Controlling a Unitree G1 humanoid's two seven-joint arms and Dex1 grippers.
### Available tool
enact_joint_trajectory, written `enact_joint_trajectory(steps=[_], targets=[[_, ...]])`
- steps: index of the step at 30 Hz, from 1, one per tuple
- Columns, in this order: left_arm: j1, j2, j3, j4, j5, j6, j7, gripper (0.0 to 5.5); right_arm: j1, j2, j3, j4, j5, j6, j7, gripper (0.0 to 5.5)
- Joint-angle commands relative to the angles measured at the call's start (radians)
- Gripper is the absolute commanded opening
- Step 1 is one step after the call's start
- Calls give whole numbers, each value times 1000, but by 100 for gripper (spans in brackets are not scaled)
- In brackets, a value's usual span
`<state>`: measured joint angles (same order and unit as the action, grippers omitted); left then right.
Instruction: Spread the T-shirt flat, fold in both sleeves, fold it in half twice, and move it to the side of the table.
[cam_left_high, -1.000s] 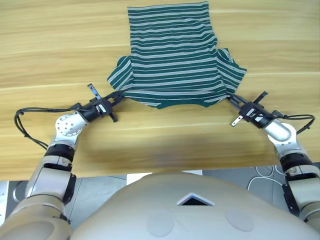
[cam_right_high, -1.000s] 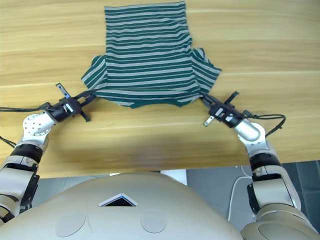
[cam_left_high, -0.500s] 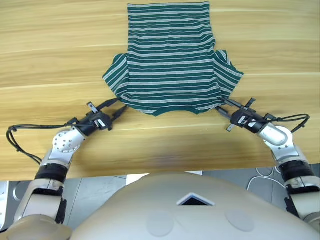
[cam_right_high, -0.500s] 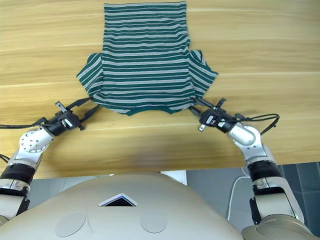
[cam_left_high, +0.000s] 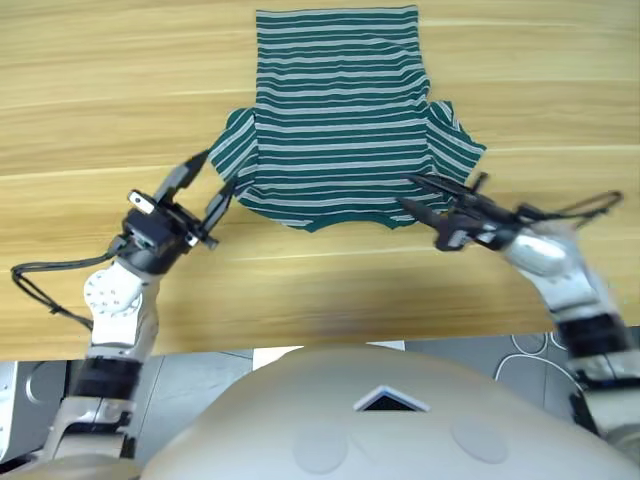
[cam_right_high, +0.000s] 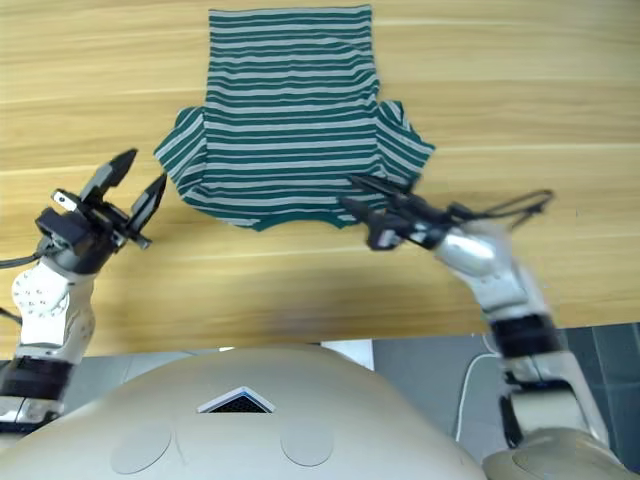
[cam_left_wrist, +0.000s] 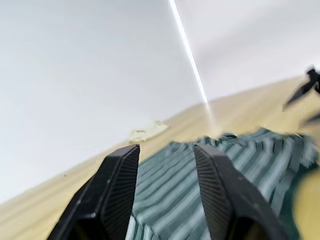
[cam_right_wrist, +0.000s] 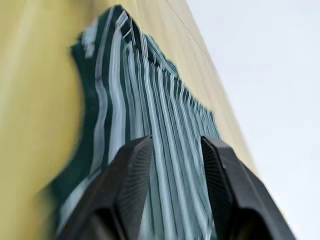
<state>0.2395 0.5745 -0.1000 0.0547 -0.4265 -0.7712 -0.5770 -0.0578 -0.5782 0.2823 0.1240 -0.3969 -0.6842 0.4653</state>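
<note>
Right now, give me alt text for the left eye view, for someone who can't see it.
A green-and-white striped T-shirt lies on a wooden table, collar end nearest the robot. The left gripper is near the shirt's left sleeve and the right gripper is over its near right corner, both with jaws open.

Bare light-wood tabletop (cam_left_high: 90, 110) stretches wide to either side of the green-and-white striped T-shirt (cam_left_high: 340, 110) lying flat mid-table, and along the near edge before it.
</note>
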Motion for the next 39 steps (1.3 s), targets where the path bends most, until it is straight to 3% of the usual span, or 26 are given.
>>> enact_joint_trajectory(steps=[1,5,11,16,20,24,29,34,39], targets=[[-63,-61,34,89,88,11,21,201,-139,103,114,189,-220,39,-115,178],[-102,-93,97,175,176,0,73,201,-161,132,190,316,-302,13,-190,178],[-99,-68,200,216,303,-11,151,201,-49,45,200,228,-254,-39,-183,178],[-81,34,233,281,573,2,232,201,-22,19,182,182,-232,-31,-199,178],[-2,92,271,276,665,-2,280,201,-39,15,158,167,-212,-31,-212,178],[26,134,221,230,837,-3,308,201,-43,54,114,105,-111,-73,-246,178],[62,210,167,71,1055,71,281,201,-43,92,34,-115,189,-37,-209,178],[-35,198,60,97,1146,135,280,270,-28,92,17,-168,206,-4,-171,182],[-245,174,-70,282,1241,166,347,270,-15,89,-5,-164,186,1,-162,182]])
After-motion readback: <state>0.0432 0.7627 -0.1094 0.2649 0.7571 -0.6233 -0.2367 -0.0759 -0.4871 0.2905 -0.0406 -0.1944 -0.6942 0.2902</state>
